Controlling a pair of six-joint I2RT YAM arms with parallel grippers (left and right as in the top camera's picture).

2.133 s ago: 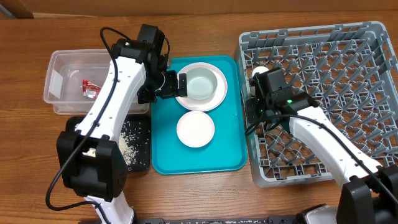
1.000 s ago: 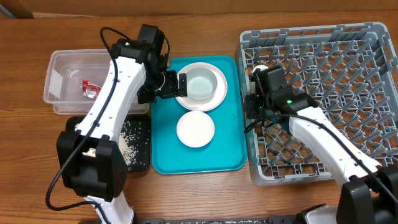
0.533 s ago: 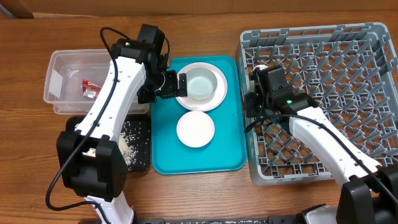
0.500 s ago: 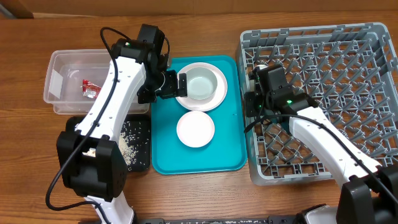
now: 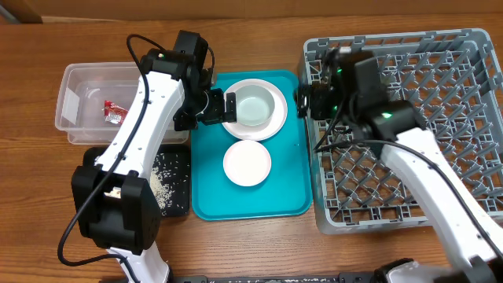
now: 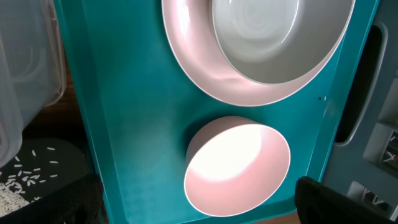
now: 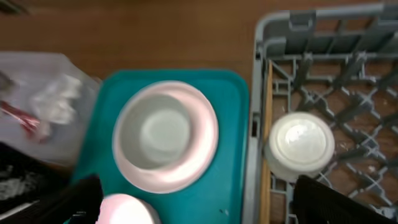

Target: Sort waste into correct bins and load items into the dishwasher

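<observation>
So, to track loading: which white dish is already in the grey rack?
The small cup, standing in the grey rack by its edge. The bowl, big plate and smaller dish sit on the teal tray.

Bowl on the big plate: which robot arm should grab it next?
Probably left. The left tool, open, sits right at the plate's rim beside the bowl; the right tool, also open, hangs farther off by the rack's edge.

The left arm (image 5: pixel 149 118) runs from its base at 7 o'clock up toward 12. Its wrist bends so the left gripper (image 5: pixel 228 106) points to 3 o'clock, jaws wide apart. The right arm (image 5: pixel 424 169) stretches from 5 o'clock toward 11. The right gripper (image 5: pixel 305 101) faces 9 o'clock, fingers spread, holding nothing.
</observation>
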